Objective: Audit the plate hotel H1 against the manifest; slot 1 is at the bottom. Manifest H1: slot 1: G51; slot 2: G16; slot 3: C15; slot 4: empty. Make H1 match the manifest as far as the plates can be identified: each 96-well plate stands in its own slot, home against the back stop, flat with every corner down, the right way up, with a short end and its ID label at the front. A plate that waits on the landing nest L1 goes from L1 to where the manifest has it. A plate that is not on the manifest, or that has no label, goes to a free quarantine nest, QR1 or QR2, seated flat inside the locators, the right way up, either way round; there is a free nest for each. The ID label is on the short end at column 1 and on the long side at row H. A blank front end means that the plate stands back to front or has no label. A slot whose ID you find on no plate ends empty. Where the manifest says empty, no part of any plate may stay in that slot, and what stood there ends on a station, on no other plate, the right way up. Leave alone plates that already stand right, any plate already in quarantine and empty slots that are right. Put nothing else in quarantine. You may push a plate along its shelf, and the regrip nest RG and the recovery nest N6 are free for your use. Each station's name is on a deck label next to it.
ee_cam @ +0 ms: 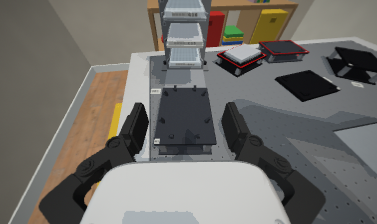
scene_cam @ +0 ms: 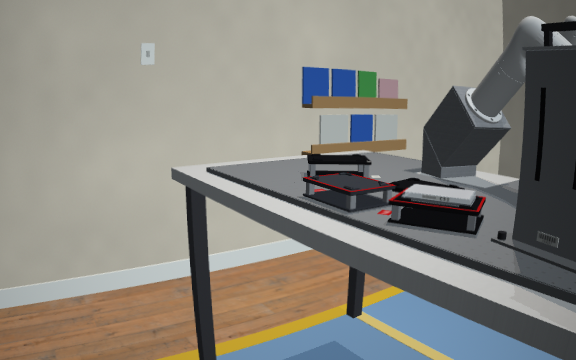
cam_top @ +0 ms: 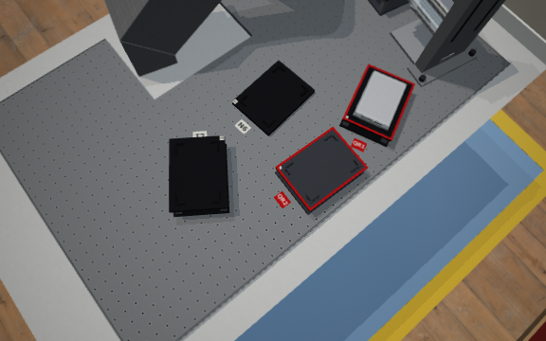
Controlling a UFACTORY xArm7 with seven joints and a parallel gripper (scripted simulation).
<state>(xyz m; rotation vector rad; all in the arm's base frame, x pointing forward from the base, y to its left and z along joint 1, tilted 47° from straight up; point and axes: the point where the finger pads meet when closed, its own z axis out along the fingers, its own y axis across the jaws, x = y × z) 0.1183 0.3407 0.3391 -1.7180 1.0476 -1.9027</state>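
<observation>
The plate hotel (ee_cam: 165, 30) stands at the far end of the desk (ee_cam: 269, 130) in the wrist view, at about 12 o'clock from the hand (ee_cam: 185, 131). Three white plates sit in it, one above the other: a bottom plate (ee_cam: 184, 57), a middle plate (ee_cam: 184, 33) and a top plate (ee_cam: 185, 7). Their labels are too small to read.

The hand is wide open and holds nothing. Its two black fingers stand far apart, one on each side of a dark bare nest (ee_cam: 185, 117) that sits just in front of the hotel.

In the top view, the red-rimmed nest QR1 (cam_top: 370, 130) holds a white plate (cam_top: 380, 98) that lies flat. A red tag (cam_top: 358, 145) is next to it. At about 8 o'clock from it is the other red-rimmed nest, QR2 (cam_top: 321, 169), with no plate on it. At 10 o'clock from QR2 is the black nest N6 (cam_top: 273, 97) with its white tag (cam_top: 242, 126). At 9 o'clock from QR2 sits another black nest (cam_top: 198, 174).
</observation>
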